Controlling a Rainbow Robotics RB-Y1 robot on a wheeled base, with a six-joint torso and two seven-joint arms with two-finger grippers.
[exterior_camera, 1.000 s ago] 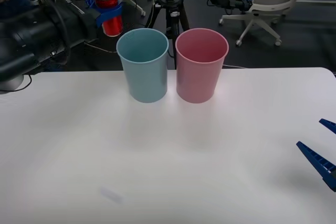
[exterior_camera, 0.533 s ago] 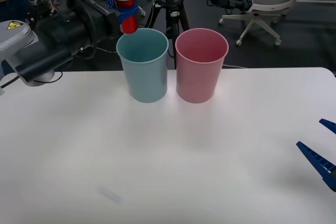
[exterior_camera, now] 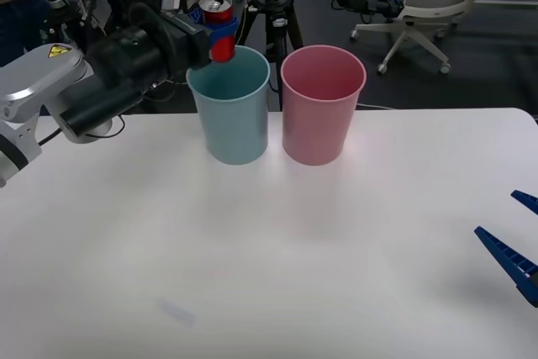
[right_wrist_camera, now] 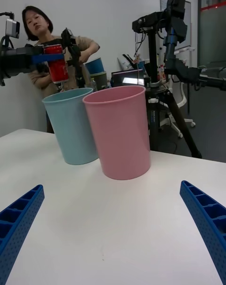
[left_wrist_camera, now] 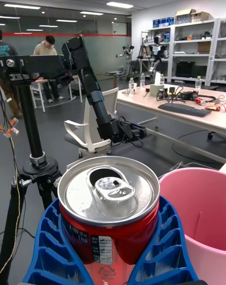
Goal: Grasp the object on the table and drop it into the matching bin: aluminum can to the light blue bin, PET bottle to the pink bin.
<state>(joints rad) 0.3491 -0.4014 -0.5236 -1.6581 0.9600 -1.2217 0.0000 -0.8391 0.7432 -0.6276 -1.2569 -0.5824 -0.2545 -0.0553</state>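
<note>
While clamped between the blue fingers of the left gripper (exterior_camera: 220,38), the red can (exterior_camera: 218,24) hangs upright in the air over the far-left rim of the light blue bin (exterior_camera: 229,107), at about 11 o'clock from its mouth. Pink bin (exterior_camera: 322,107) stands just beside it at 3 o'clock on the white table (exterior_camera: 277,258). Right gripper (exterior_camera: 514,243) rests low at the table's right edge, fingers spread, holding nothing.

Red aluminum can (exterior_camera: 220,31) with silver lid, light blue bin (exterior_camera: 230,107), pink bin (exterior_camera: 320,107), white table (exterior_camera: 277,241), blue ribbed left pincer (exterior_camera: 220,36)
</note>
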